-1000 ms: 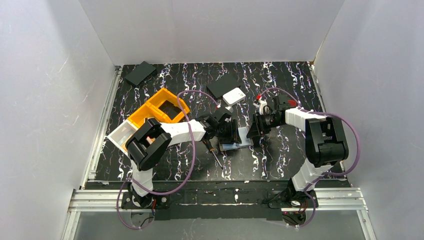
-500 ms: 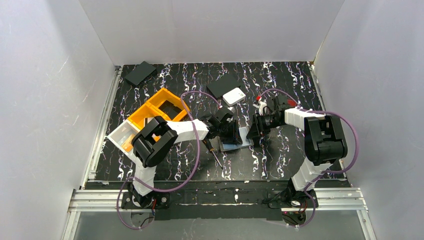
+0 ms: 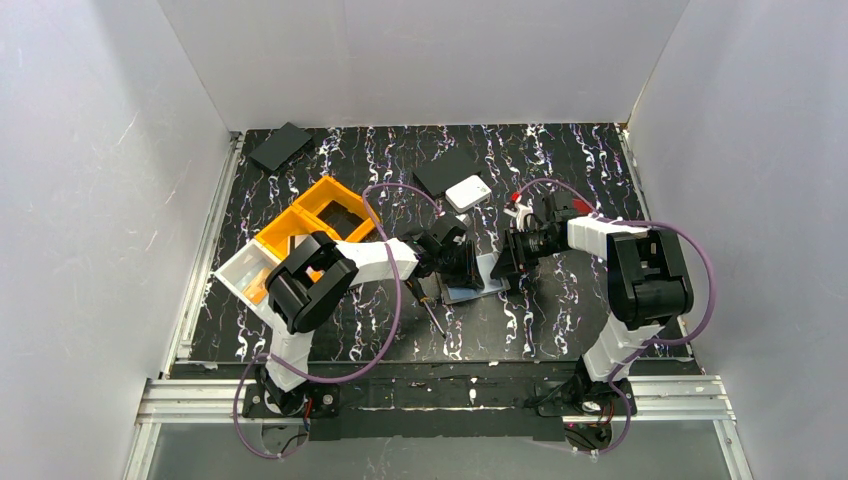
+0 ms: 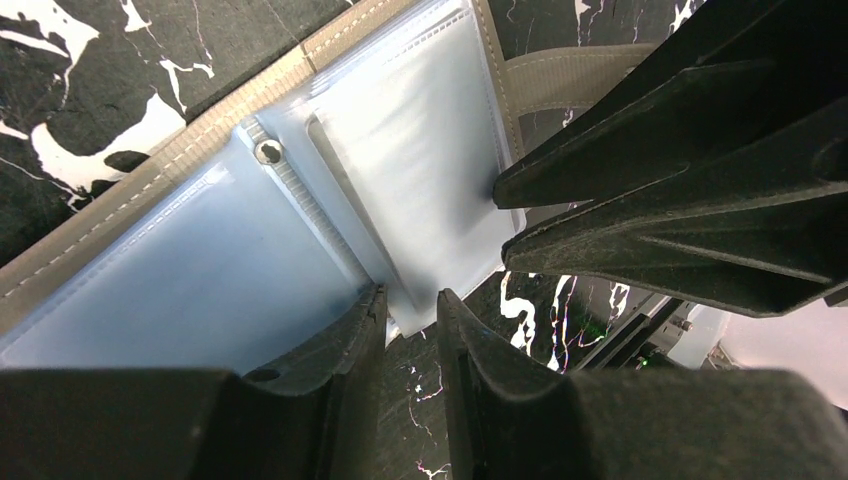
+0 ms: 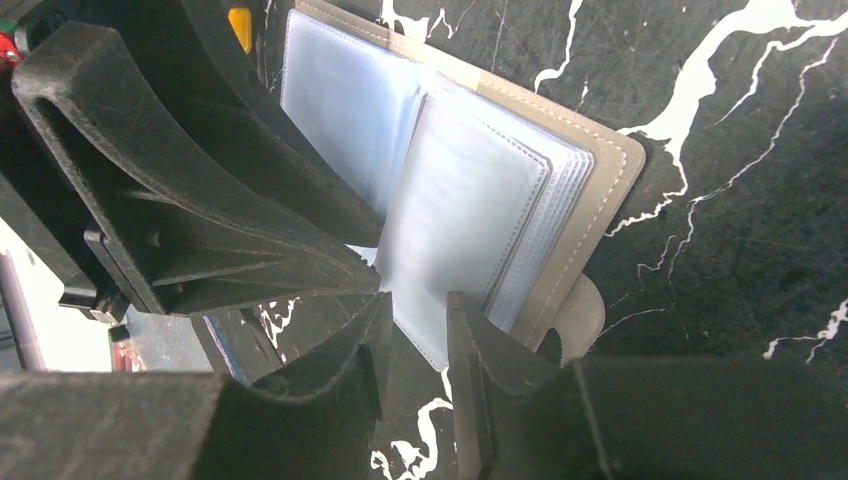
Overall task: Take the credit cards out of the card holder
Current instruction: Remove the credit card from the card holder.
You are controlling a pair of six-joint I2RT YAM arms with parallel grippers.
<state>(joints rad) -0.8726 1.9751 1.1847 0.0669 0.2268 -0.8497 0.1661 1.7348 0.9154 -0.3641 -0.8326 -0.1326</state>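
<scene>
Taupe folding card holder [image 5: 615, 165] lies spread open | left gripper [image 4: 410, 300] has narrowed around pale plastic sleeve corner [image 4: 440, 250], grip unclear | right gripper [image 5: 420, 305] likewise | withdrawal looks imminent

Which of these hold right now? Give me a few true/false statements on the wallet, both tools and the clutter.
1. The small taupe folding card holder lies open on the black marbled table. True.
2. The white square box sits in the orange plastic bin. False: it is on the table, beside a flat black rectangle.
3. The left tool and the right tool are both at the card holder. True.
4. The slim dark screwdriver lies at the far right corner. False: it lies near the left tool.
</scene>
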